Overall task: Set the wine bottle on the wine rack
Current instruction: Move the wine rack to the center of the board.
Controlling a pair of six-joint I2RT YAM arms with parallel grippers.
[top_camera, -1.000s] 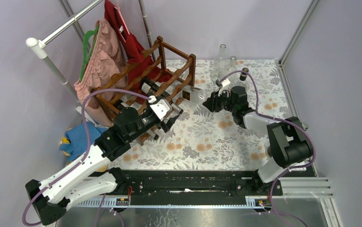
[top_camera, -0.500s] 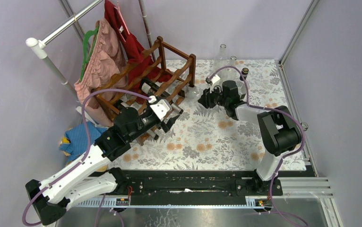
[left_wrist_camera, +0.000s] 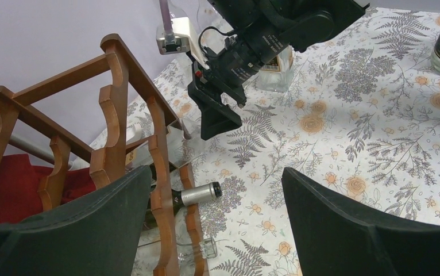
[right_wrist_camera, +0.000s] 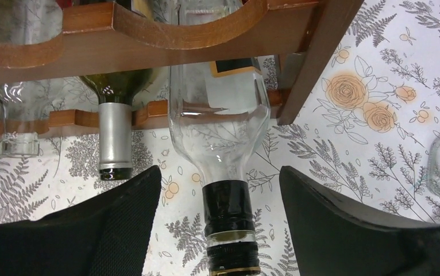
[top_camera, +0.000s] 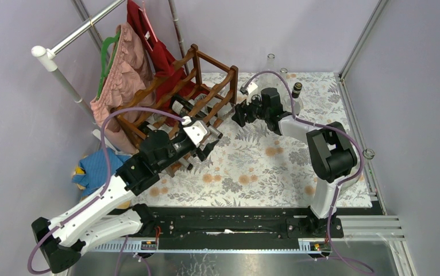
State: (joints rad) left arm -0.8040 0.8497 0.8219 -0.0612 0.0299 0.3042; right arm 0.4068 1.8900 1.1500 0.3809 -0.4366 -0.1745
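Evidently, the wine bottle [right_wrist_camera: 220, 115] was found lying in the wine rack [top_camera: 189, 98], just beside a corner post, with its capped neck projecting out over the counter [top_camera: 263, 167]. The rack was set at the far left. The right gripper [top_camera: 238, 113] was observed open, one pad on either side of that neck and clear of the glass. A green bottle [right_wrist_camera: 114, 138] was racked alongside. The left gripper [top_camera: 205, 150] was held open at the rack's near end, with nothing gripped.

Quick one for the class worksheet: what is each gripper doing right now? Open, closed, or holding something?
Left gripper: open, holding nothing.
Right gripper: open, its fingers either side of the clear bottle neck, not gripping it.
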